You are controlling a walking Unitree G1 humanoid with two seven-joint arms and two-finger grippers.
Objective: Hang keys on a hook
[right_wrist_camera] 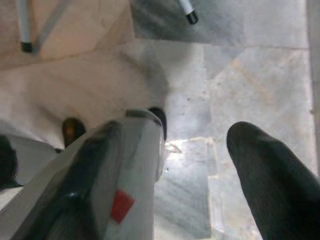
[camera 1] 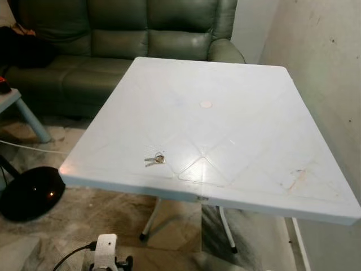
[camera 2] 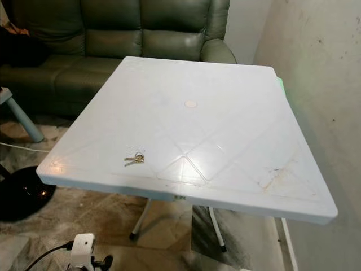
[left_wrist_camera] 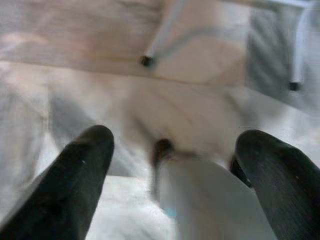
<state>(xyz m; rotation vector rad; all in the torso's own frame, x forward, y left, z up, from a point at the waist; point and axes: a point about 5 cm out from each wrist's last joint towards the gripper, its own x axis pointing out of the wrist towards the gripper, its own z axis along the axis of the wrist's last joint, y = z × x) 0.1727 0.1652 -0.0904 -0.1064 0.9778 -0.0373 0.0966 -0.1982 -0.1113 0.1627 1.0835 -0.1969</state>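
A green sofa [camera 1: 113, 34] runs along the back of the room, and in front of it stands a white folding table [camera 1: 254, 113], its right edge close to the wall [camera 1: 327, 68]. A small round disc [camera 1: 206, 104] marks the middle of the tabletop. The keys [camera 1: 155, 158] lie flat near the table's front edge, left of centre and well in from the front-left corner, with bare tabletop all round them.

The left gripper [left_wrist_camera: 172, 165] hangs low beside the robot, its two black fingers [left_wrist_camera: 75, 185] spread wide with nothing between them, pointing at the floor and the table legs. The right gripper [right_wrist_camera: 150, 165] hangs likewise; one black finger [right_wrist_camera: 270, 175] stands well apart from the other side, so it reads as spread and empty too.

The step in hand is the pick-up. The left arm looks the nearer choice (the keys sit on that side). Coming straight down over the ring and pinching across it should serve, since thin keys flat on slick plastic may skid.
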